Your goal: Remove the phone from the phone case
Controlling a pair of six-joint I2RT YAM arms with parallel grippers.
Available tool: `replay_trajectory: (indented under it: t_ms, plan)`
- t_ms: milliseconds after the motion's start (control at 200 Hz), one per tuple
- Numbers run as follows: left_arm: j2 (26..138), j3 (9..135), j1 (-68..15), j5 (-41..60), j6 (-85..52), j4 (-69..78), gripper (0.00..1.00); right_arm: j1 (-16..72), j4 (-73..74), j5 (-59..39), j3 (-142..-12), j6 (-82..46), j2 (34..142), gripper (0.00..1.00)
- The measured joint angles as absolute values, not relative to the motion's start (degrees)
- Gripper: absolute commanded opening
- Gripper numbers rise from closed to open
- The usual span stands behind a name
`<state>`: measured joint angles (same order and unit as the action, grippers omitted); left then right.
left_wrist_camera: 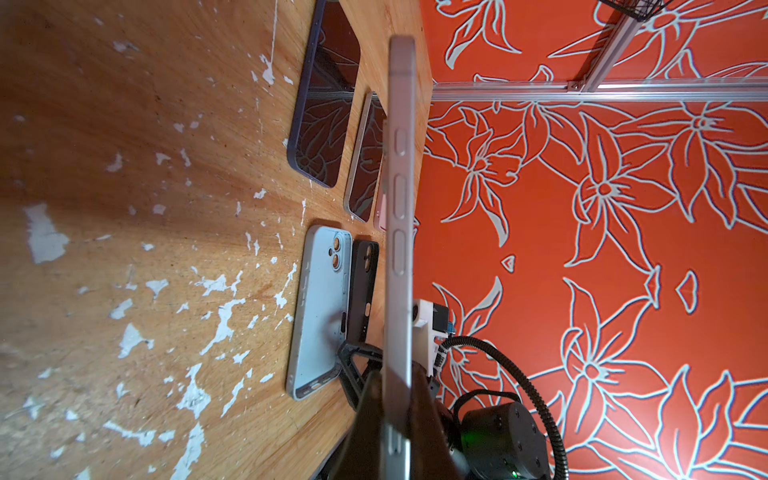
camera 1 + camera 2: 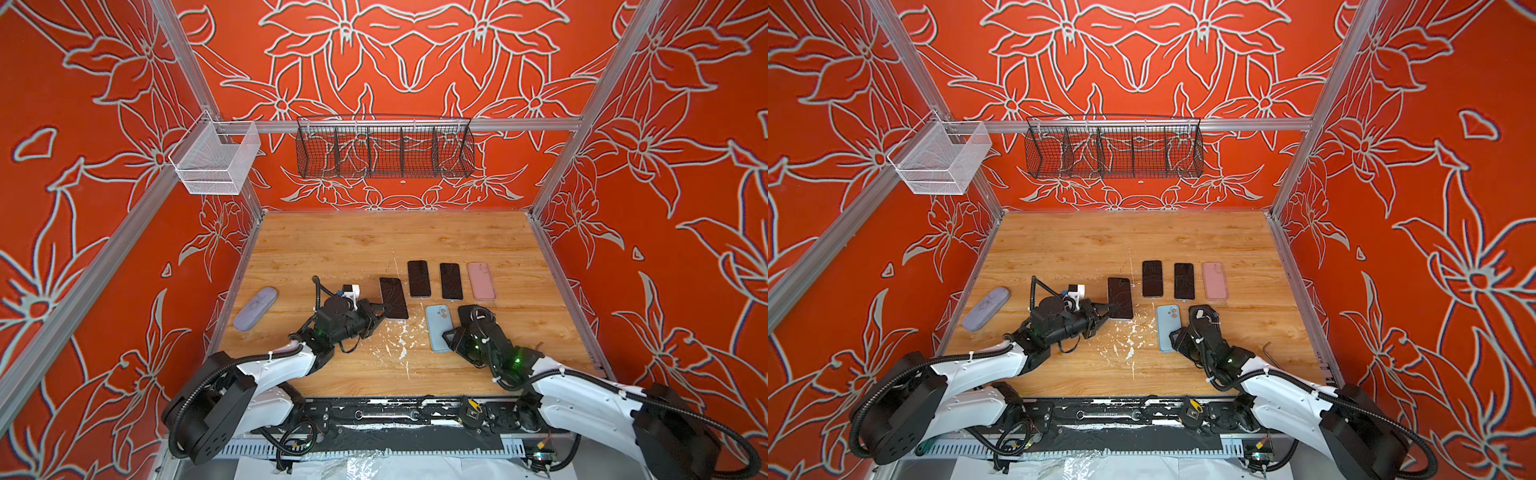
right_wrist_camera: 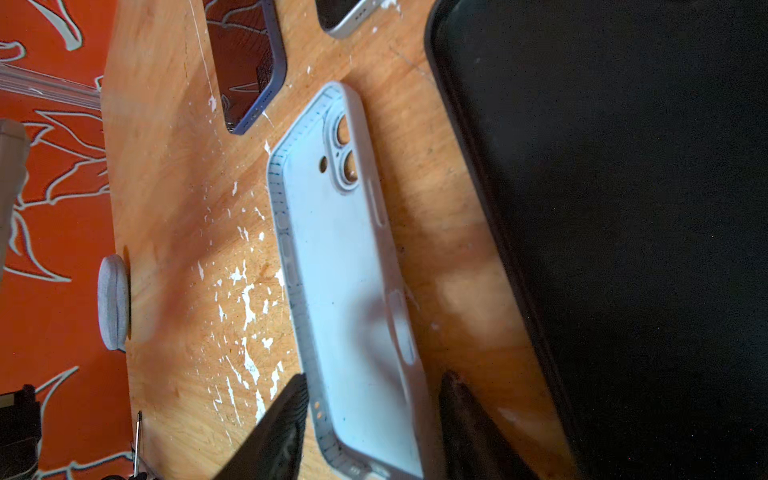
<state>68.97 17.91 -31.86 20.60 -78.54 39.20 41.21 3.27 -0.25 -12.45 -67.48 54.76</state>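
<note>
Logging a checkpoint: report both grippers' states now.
Left gripper: shut on the phone.
Right gripper: open, jaws either side of the blue case.

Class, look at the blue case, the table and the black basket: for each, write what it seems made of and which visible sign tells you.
Blue case: probably silicone or soft plastic, matte; dull surface, rounded moulded rim.
Table: wood or wood-look laminate; grain lines, white flecks on the surface.
Basket: likely black-coated metal wire; thin open mesh.
</note>
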Motion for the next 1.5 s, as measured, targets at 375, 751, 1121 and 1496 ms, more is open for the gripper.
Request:
replay_trajectory:
  t_ms: [375,751,1121,1496]
  plan:
    - [65.67,17.91,-31.53,21.12,-74.22,32.73,0.00,41.67,-1.89,3.99,-16.47,-65.10,54.61,0.56]
    - [62.98,16.27,-31.55,22.90,-70.28,26.24,0.00,39.33,-5.63,7.62,-25.65,-55.72,54.11,0.62]
    - [81.54,15.38,-33.98,26.79,-73.56,43.03,0.00,33.43,-7.18,4.75,-29.36,-49.04,54.08,0.62]
    - [104.07,17.87,-36.73,27.49,-81.62,70.87,0.00,33.06,-7.53,4.23,-29.36,-48.38,52.88,0.62]
